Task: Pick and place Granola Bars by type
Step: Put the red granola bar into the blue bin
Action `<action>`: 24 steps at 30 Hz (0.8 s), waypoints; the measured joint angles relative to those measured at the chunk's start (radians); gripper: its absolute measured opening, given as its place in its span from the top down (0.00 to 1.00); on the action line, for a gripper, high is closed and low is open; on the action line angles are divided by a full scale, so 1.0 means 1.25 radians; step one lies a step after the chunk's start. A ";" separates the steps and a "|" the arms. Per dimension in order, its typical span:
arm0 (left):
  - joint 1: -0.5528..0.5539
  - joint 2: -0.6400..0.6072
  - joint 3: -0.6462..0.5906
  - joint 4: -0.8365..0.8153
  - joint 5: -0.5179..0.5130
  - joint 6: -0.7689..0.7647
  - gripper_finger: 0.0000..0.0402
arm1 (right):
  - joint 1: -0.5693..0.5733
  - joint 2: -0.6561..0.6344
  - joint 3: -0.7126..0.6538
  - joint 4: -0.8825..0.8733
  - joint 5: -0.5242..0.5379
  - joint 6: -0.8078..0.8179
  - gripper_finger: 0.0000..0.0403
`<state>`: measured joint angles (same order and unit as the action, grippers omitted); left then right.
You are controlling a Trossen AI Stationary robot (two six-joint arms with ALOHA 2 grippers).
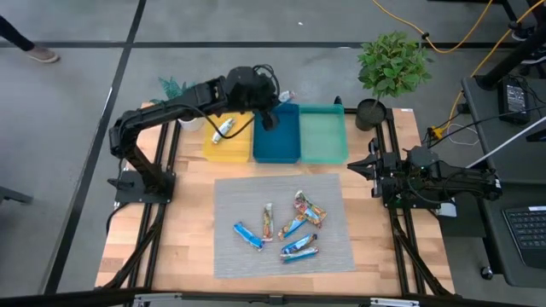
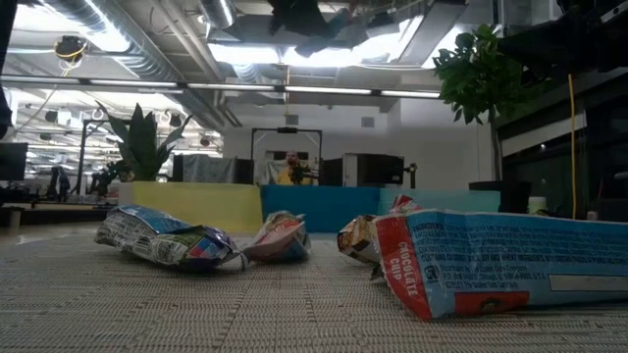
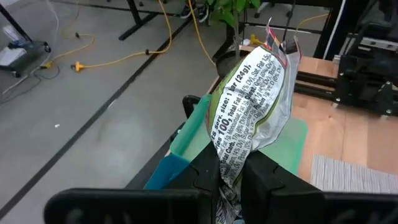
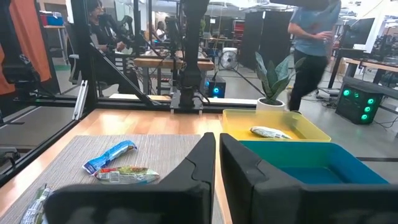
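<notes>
My left gripper [image 1: 271, 109] hovers over the far edge of the blue tray [image 1: 277, 141] and is shut on a silver granola bar [image 3: 252, 99] with green print. Another silver bar [image 1: 223, 128] lies flat in the yellow tray [image 1: 229, 147]. Several bars lie on the grey mat [image 1: 230, 196]: a blue one [image 1: 247, 234], a silver one [image 1: 268, 220], a red-orange one [image 1: 307, 205] and two more blue ones [image 1: 299, 247]. In the low view a blue bar [image 2: 491, 260] lies close by. My right gripper [image 4: 216, 155] is shut and waits at the table's right edge [image 1: 375, 166]. My left gripper pinches the silver bar between its two fingers [image 3: 267, 177] at the bar's near end [image 3: 231, 163]. The bar is lifted clear and sticks out lengthwise beyond the fingertips, its free crimped end [image 3: 273, 43] away from the gripper, over the trays' far side.
Yellow, blue and teal trays [image 1: 322, 136] stand side by side at the mat's far edge. A potted plant [image 1: 392, 68] stands at the far right corner, a smaller one [image 1: 175, 89] at the far left. A person [image 4: 314, 43] walks in the room beyond the table.
</notes>
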<state>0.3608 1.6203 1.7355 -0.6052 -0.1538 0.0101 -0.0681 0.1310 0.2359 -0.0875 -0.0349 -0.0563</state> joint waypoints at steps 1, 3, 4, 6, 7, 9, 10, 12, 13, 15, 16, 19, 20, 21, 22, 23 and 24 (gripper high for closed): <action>0.006 0.002 0.000 0.000 0.002 0.000 0.92 | 0.000 0.000 0.000 0.000 0.000 0.000 0.93; 0.017 0.008 0.000 0.000 0.003 0.000 0.92 | 0.000 0.000 0.000 0.000 0.000 0.000 0.93; 0.024 0.011 -0.001 -0.005 0.008 -0.001 0.92 | 0.000 0.000 0.000 0.000 0.000 0.000 0.93; 0.033 0.022 -0.001 -0.004 0.014 -0.007 0.92 | 0.000 0.000 0.000 0.000 0.002 -0.001 0.93; 0.036 0.030 0.000 0.000 0.016 -0.010 0.92 | 0.000 0.000 0.000 0.000 0.008 -0.001 0.93; 0.046 0.051 0.000 -0.010 0.017 -0.011 0.92 | 0.000 0.000 0.000 0.000 0.012 -0.001 0.93; 0.050 0.064 -0.001 -0.014 0.018 -0.013 0.92 | 0.000 0.000 0.000 0.000 0.012 -0.001 0.93; 0.062 0.092 -0.001 -0.021 0.022 -0.028 0.92 | 0.000 0.000 0.000 0.000 0.012 -0.002 0.93; 0.070 0.104 -0.001 -0.025 0.026 -0.037 0.92 | 0.000 0.000 0.000 0.000 0.012 -0.001 0.93; 0.086 0.129 -0.001 -0.026 0.046 -0.053 0.92 | 0.000 0.000 0.000 0.000 0.012 -0.001 0.93; 0.092 0.137 -0.001 -0.026 0.055 -0.061 0.92 | 0.000 0.000 0.000 0.001 0.012 -0.001 0.93; 0.107 0.153 -0.001 -0.011 0.061 -0.086 0.92 | 0.000 0.000 0.000 0.001 0.012 0.000 0.93; 0.109 0.157 -0.001 -0.013 0.063 -0.092 0.92 | 0.000 0.000 0.000 0.001 0.012 -0.001 0.93; 0.112 0.162 -0.001 -0.015 0.066 -0.097 0.92 | 0.000 0.000 0.000 0.001 0.012 -0.001 0.93; 0.117 0.167 -0.001 -0.015 0.079 -0.103 0.92 | 0.000 0.000 0.000 0.001 0.012 -0.001 0.93; 0.121 0.173 -0.001 -0.016 0.089 -0.111 0.92 | 0.000 0.000 0.000 0.001 0.012 -0.001 0.93; 0.124 0.180 -0.001 -0.015 0.098 -0.120 0.92 | 0.000 0.000 0.000 0.001 0.012 -0.001 0.93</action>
<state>0.5161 1.8457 1.7340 -0.6239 -0.0316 -0.1404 -0.0681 0.1310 0.2359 -0.0868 -0.0196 -0.0570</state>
